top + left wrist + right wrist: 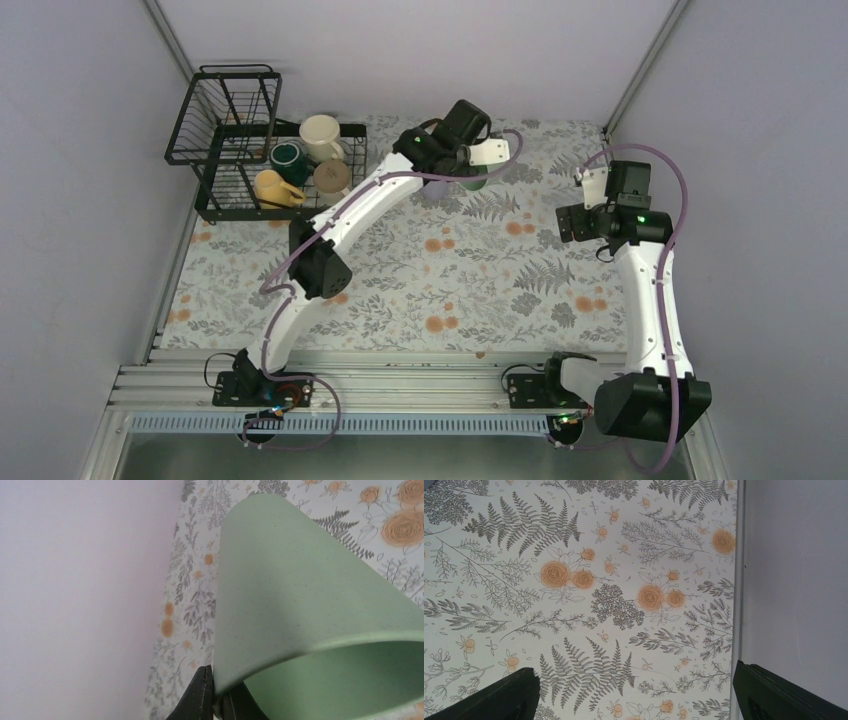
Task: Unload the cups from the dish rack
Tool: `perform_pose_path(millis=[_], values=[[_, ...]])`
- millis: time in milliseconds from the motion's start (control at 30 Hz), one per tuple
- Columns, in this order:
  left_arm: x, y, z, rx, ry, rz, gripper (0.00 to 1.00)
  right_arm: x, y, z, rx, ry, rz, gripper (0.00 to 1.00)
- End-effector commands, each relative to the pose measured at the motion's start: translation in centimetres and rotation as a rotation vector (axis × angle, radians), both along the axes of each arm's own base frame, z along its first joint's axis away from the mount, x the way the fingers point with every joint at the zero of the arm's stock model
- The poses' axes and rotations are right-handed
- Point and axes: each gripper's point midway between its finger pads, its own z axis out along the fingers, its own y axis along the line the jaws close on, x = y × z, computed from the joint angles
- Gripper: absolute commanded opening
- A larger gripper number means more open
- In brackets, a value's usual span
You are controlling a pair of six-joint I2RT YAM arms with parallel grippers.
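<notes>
You see even, diffuse light in all three views, shadows faint on the surface (470,280); the mint-green cup (300,595), close to the left wrist lens, looks slightly soft and shaded underneath.

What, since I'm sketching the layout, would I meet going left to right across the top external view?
The dish rack with its raised basket → yellow mug → cream mug → mint-green cup held in the left pincer → right pincer, open. The teal mug and tan mug overlap these, so they are left out.
</notes>
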Motion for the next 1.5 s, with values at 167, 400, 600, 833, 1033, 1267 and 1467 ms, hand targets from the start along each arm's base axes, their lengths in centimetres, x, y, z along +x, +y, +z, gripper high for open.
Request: perform_pose_path(millis=[167, 400, 600, 833, 1033, 1267, 1467], values=[[-2.7, 4.6, -3.0, 0.259, 0.135, -0.071, 0.02, -0.2, 0.4, 0.3, 0.015, -0.01, 0.03, 1.0], [-4.0, 7.1, -5.5, 0.416, 0.214, -0.074, 0.02, -0.8, 0.5, -0.3, 0.013, -0.003, 0.039, 1.0], [-6.1, 9.9, -5.7, 0.496, 0.258, -0.09, 0.02, -1.1, 0.6, -0.5, 0.01, -0.001, 0.048, 1.0], [-6.9, 11.9, -7.3, 0.556, 0.307, -0.076, 0.02, -1.1, 0.9, -0.7, 0.024, 0.001, 0.055, 1.0], [-7.0, 12.0, -7.8, 0.583, 0.309, -0.092, 0.02, -1.2, 0.9, -0.9, 0.031, 0.008, 0.053, 1.0], [-7.1, 12.0, -8.4, 0.614, 0.311, -0.118, 0.03, -1.1, 0.8, -1.2, 0.028, 0.012, 0.05, 1.0], [-7.8, 11.2, -7.0, 0.585, 0.291, -0.162, 0.03, -1.2, 0.8, -1.8, 0.031, 0.022, 0.046, 1.0]])
